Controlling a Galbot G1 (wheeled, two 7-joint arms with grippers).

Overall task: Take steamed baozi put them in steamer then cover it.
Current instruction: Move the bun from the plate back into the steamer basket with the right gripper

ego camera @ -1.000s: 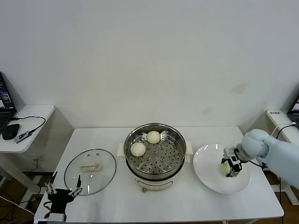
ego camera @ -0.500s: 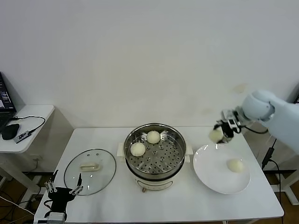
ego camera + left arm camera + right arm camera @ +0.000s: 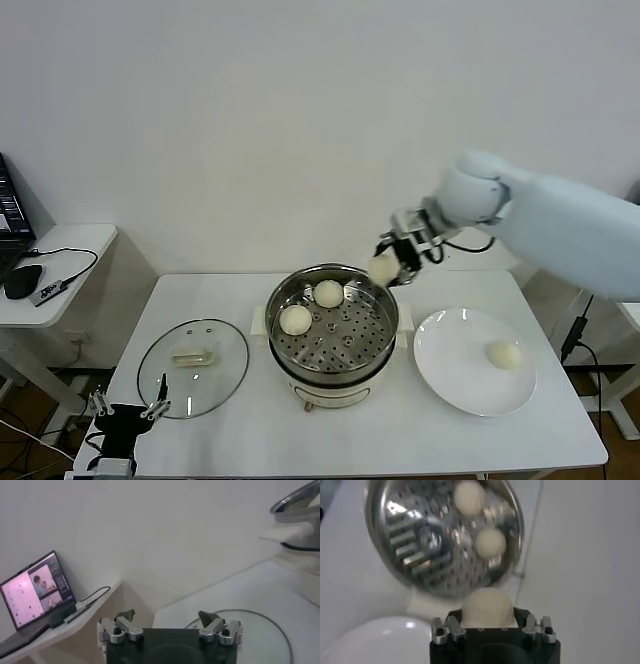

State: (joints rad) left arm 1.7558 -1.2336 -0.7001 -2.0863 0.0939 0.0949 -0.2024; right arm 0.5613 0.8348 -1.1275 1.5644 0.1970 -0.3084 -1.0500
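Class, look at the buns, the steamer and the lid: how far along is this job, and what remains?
Done: two baozi lie in the steamer. In hand: the right gripper holds a third baozi above the steamer's rim. Left: one baozi on the plate, then the cover, lying on the table by the open left gripper.

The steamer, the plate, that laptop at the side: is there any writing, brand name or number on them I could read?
None can be read.
steamer: no label or brand visible on the steel pot or white base.
plate: plain white.
glass lid: no marking visible.
laptop screen: shows pictures and lines of text, too small and blurred to read.
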